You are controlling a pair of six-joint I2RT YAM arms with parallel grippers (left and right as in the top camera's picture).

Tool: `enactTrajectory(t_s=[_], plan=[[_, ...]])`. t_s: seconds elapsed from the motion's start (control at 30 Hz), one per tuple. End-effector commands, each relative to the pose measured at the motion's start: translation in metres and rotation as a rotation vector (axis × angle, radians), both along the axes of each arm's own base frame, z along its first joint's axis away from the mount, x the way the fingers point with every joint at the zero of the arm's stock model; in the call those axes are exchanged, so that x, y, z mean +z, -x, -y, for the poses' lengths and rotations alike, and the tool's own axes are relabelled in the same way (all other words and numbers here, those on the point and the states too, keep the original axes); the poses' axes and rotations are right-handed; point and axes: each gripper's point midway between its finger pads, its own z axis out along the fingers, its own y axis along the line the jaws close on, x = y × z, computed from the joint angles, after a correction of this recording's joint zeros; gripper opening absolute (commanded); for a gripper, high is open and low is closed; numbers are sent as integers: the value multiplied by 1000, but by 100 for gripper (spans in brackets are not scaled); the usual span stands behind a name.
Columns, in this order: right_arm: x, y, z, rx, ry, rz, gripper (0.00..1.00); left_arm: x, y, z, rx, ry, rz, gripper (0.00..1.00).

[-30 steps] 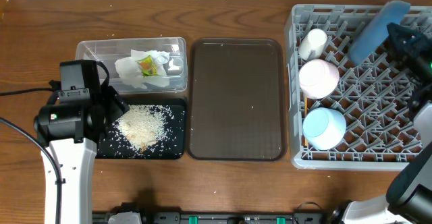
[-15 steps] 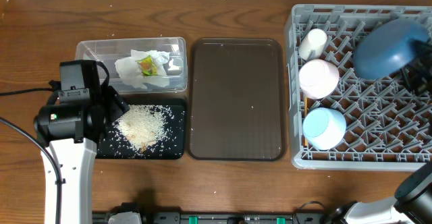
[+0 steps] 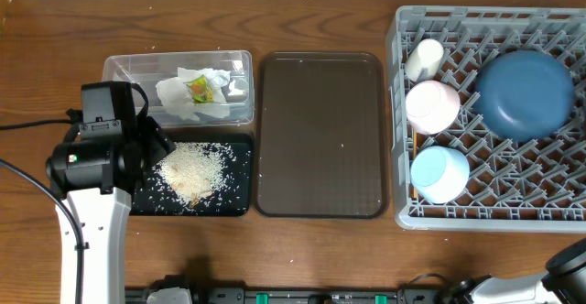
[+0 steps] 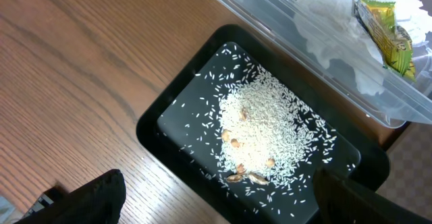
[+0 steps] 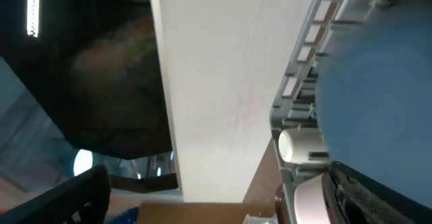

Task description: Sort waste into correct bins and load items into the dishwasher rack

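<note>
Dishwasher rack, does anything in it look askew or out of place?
The dark-blue plate lies broadside across the pegs of the dishwasher rack rather than standing on edge. The pink bowl, light-blue bowl and white cup sit in a tidy column at its left.

plate blurred, cut by frame edge, just ahead of right gripper. left gripper: only dark fingertip stubs show, rest cropped. clear tub ahead of it runs out of frame.
</note>
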Motion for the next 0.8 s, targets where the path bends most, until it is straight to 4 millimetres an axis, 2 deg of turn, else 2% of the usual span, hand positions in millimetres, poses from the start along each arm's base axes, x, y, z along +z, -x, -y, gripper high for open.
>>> enactTrajectory(t_s=[0.0, 0.17, 0.3, 0.43, 0.5, 0.63, 0.67, 0.77], plan=[[11, 5, 1, 4, 30, 26, 99, 8, -1, -4, 11, -13, 18, 91], [27, -3, -6, 30, 92, 71, 99, 8, -1, -4, 11, -13, 18, 91], [44, -19, -12, 29, 143, 108, 99, 8, -1, -4, 11, -13, 18, 91], [60, -41, -35, 71, 273, 185, 99, 8, -1, -4, 11, -13, 18, 91], [63, -53, -56, 117, 376, 245, 99, 8, -1, -4, 11, -13, 18, 91], [55, -73, -102, 217, 497, 311, 99, 8, -1, -4, 11, -13, 18, 92], [48, -81, -114, 229, 530, 313, 99, 8, -1, -4, 11, -13, 18, 91], [25, -99, -132, 220, 591, 266, 99, 8, -1, -4, 11, -13, 18, 91]])
